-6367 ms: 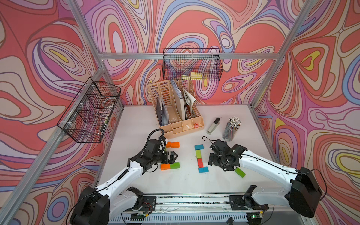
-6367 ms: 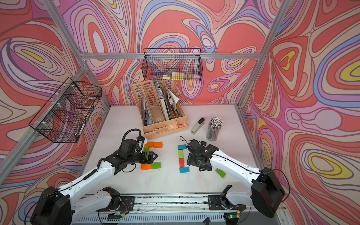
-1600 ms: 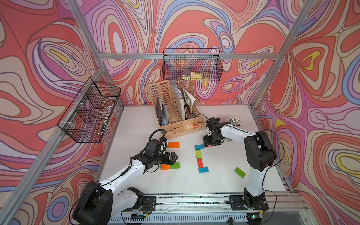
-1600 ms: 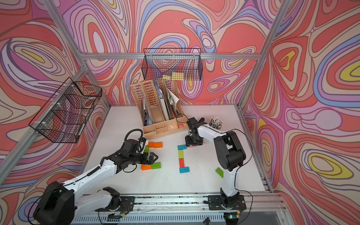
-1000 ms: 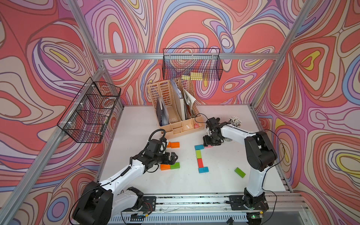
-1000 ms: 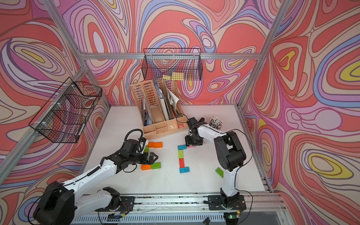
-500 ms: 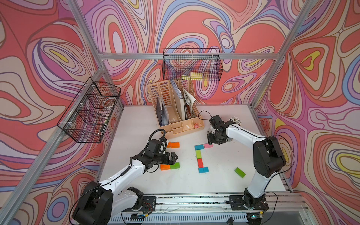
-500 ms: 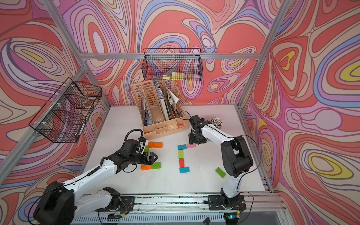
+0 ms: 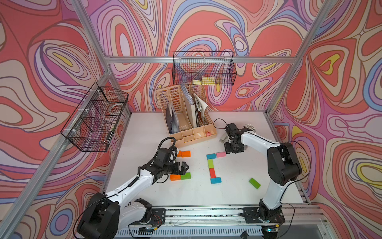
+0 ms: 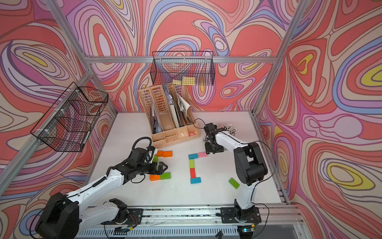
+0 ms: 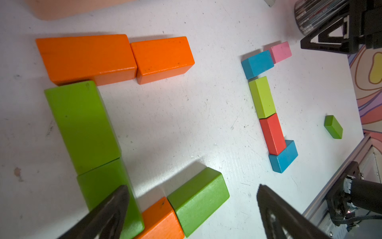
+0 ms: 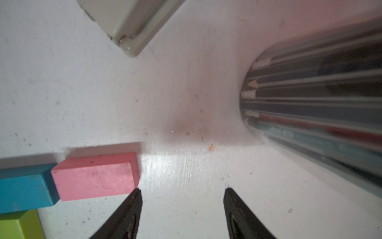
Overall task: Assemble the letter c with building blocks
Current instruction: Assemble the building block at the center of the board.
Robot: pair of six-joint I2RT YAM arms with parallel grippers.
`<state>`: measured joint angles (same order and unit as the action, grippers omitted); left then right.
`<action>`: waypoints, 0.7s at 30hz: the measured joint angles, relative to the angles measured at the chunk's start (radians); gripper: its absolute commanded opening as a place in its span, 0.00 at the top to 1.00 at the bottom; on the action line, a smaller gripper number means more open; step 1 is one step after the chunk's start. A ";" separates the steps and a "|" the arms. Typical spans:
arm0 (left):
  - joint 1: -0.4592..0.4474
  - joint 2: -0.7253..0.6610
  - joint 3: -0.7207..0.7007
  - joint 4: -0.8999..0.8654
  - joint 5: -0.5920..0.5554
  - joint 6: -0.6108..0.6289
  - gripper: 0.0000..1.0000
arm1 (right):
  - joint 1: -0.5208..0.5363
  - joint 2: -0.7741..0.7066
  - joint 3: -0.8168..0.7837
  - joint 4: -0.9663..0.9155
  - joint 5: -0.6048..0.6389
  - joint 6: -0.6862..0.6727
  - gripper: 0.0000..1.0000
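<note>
Over on the right half of the table (image 9: 233,193), the right gripper (image 9: 232,151) hangs with its jaws about half apart and nothing between them. Its wrist view shows the pink block (image 12: 95,175) lying just beside 1 fingertip (image 12: 130,211), not gripped. That pink block sits end to end with a blue block (image 9: 211,156) as the top arm of a C. A lime block (image 9: 210,163) and a red block (image 9: 212,172) make the spine, and a lower blue block (image 9: 216,180) starts the foot.

To my eye the foot is 1 block short. The likely filler is the loose green block (image 9: 254,183), flat on the table and well apart from the right gripper, toward its 5 o'clock in a top view. Its long axis runs from 10 to 4 o'clock. The right arm is plainly the nearer. The left gripper (image 9: 185,166), jaws wide and empty, hovers out at 9 o'clock over a separate C of orange and green blocks (image 9: 185,153).
</note>
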<state>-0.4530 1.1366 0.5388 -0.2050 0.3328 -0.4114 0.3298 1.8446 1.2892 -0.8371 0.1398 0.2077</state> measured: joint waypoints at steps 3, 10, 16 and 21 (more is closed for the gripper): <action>0.000 0.000 0.000 0.000 0.000 0.000 0.01 | -0.008 0.013 0.000 0.003 -0.002 -0.013 0.33; 0.000 0.000 0.000 0.000 0.000 0.000 0.01 | -0.023 0.037 0.000 0.017 -0.025 -0.036 0.33; 0.000 0.000 0.000 0.000 0.000 0.000 0.00 | -0.028 0.044 0.000 0.022 -0.040 -0.043 0.30; 0.000 0.000 0.000 0.000 0.000 0.000 0.01 | -0.028 0.050 0.000 0.022 -0.053 -0.047 0.29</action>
<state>-0.4530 1.1366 0.5388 -0.2050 0.3328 -0.4114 0.3016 1.8950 1.2896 -0.8150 0.0872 0.1608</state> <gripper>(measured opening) 0.994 0.705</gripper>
